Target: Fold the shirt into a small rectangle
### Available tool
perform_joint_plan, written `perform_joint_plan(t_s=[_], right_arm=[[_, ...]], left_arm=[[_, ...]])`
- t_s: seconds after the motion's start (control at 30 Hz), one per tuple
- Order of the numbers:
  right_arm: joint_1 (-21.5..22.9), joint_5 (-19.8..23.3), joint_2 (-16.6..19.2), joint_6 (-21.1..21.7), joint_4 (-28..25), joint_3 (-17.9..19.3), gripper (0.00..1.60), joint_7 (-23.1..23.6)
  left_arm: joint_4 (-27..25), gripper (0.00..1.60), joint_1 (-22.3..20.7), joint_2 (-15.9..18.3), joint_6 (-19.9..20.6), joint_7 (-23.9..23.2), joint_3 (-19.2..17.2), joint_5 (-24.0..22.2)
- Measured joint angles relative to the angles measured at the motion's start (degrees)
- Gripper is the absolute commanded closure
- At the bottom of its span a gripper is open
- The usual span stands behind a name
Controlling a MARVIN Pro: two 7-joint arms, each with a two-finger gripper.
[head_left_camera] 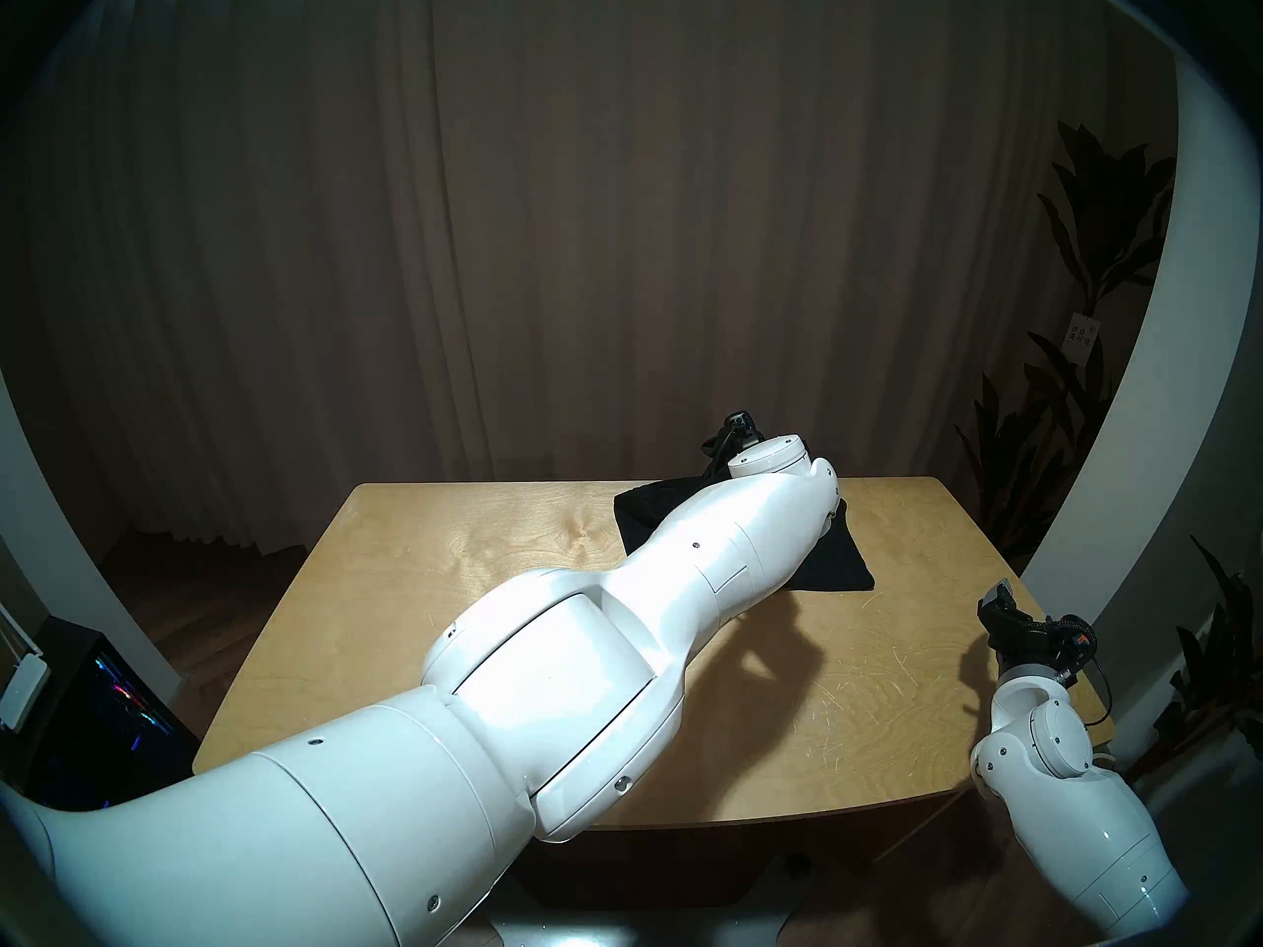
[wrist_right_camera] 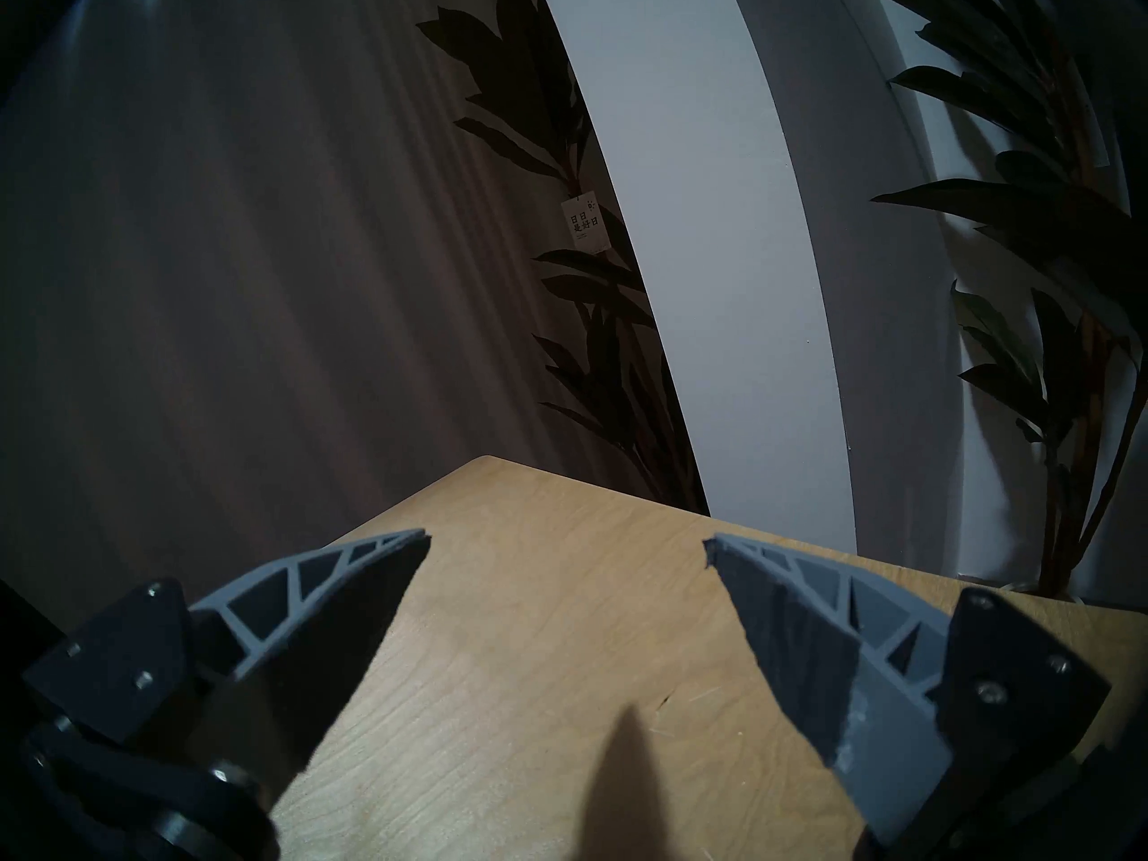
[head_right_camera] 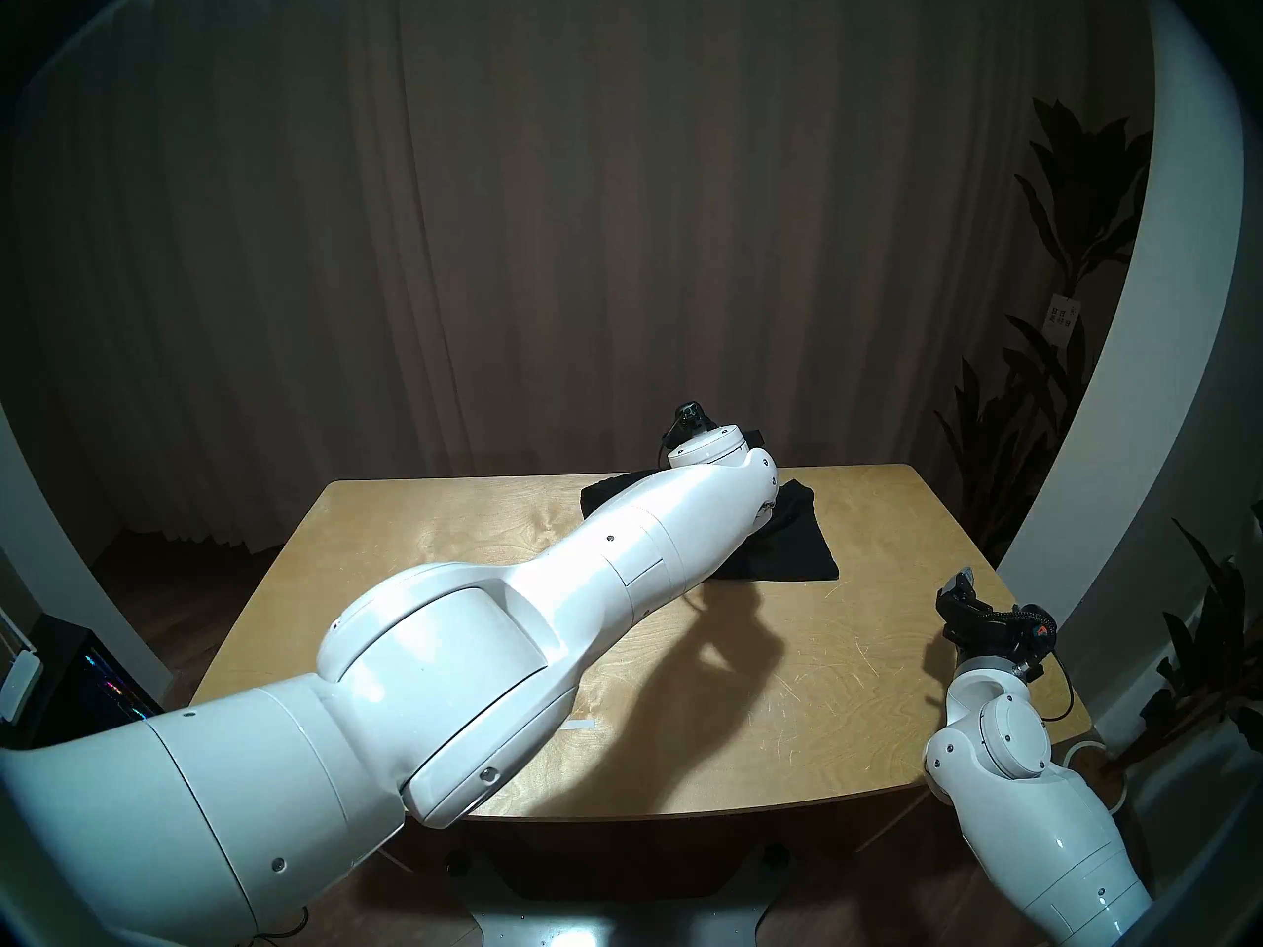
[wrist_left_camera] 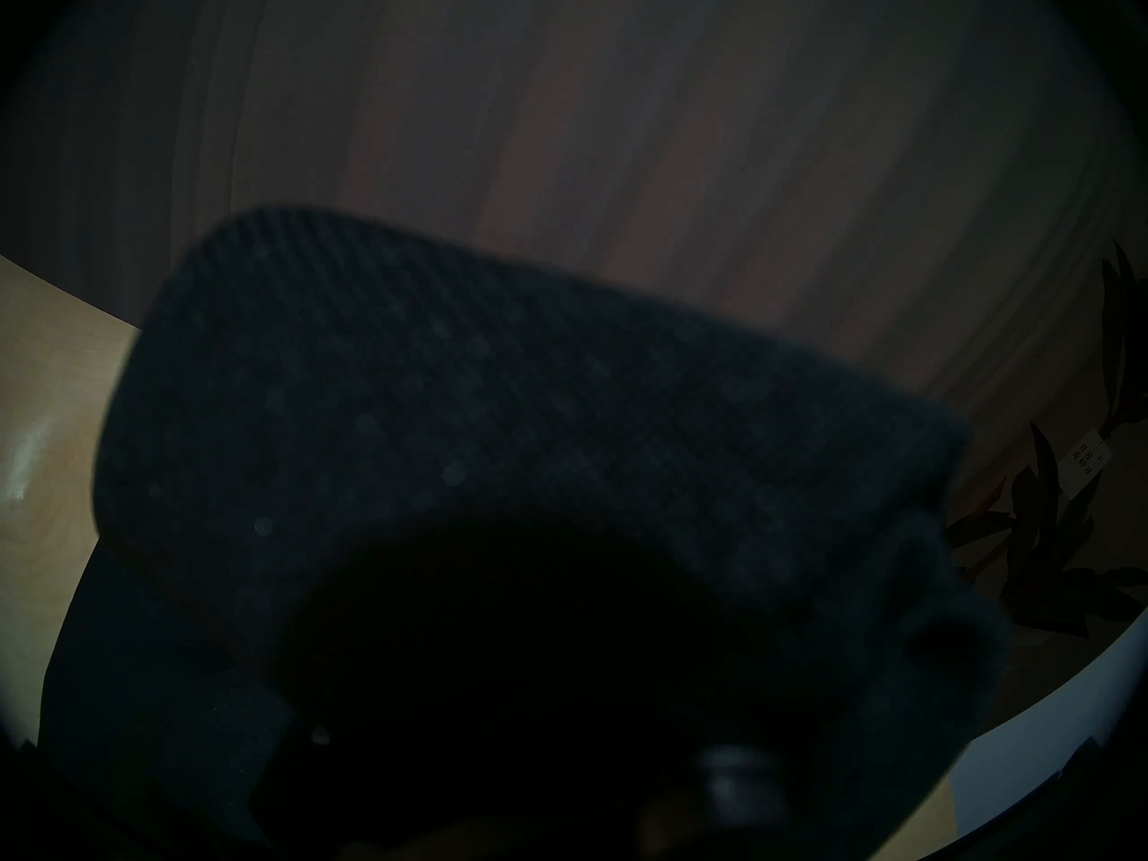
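The left gripper [wrist_left_camera: 559, 686] was pressed together, black cloth of the shirt [head_left_camera: 830, 563] bunched against its camera; whether it pinched that cloth could not be told; the folded shirt lay at the far edge of the wooden table [head_left_camera: 478, 583], just right of centre; the right gripper [wrist_right_camera: 566, 546] hovered spread over the table's right edge; a plant's paper tag [wrist_right_camera: 584, 225] carried 4 printed characters, too small to read surely.

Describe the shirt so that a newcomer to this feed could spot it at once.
Start at the wooden table and follow the long white left arm to the far edge. The shirt is the flat black cloth under its wrist, the only dark fabric on the wood.
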Motion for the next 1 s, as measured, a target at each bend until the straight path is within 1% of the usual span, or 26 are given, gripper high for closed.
perform_joint_plan(t_s=[0.07,0.1,0.13,0.17,0.73,0.87,1.0], right_arm=[[0.02,0.02,-0.06,-0.05,-0.20,-0.01,0.00,-0.04],[0.05,0.02,-0.11,-0.09,-0.38,-0.02,0.00,-0.05],[0.07,0.03,-0.14,-0.12,-0.54,-0.03,0.00,-0.05],[0.08,0.03,-0.16,-0.14,-0.61,-0.03,0.00,-0.05],[0.13,-0.05,-0.77,-0.54,-2.30,-0.07,0.00,-0.08],[0.14,-0.09,-0.87,-0.59,-2.53,-0.07,0.00,-0.10],[0.14,-0.13,-1.01,-0.70,-2.74,-0.02,0.00,-0.15]], left_arm=[[0.01,0.82,0.00,0.00,-0.09,-0.31,-0.06,-0.35],[0.01,0.56,0.00,-0.01,-0.16,-0.55,-0.11,-0.67],[0.01,0.56,0.00,-0.01,-0.22,-0.80,-0.15,-0.96],[0.01,0.00,0.00,-0.01,-0.24,-0.90,-0.17,-1.09],[-0.77,0.00,0.15,-0.06,-0.64,-4.17,-0.40,-5.94],[-1.41,0.00,0.37,-0.06,-0.61,-4.82,0.09,-7.09],[-2.77,0.00,0.79,-0.05,-0.51,-5.85,1.48,-8.81]])
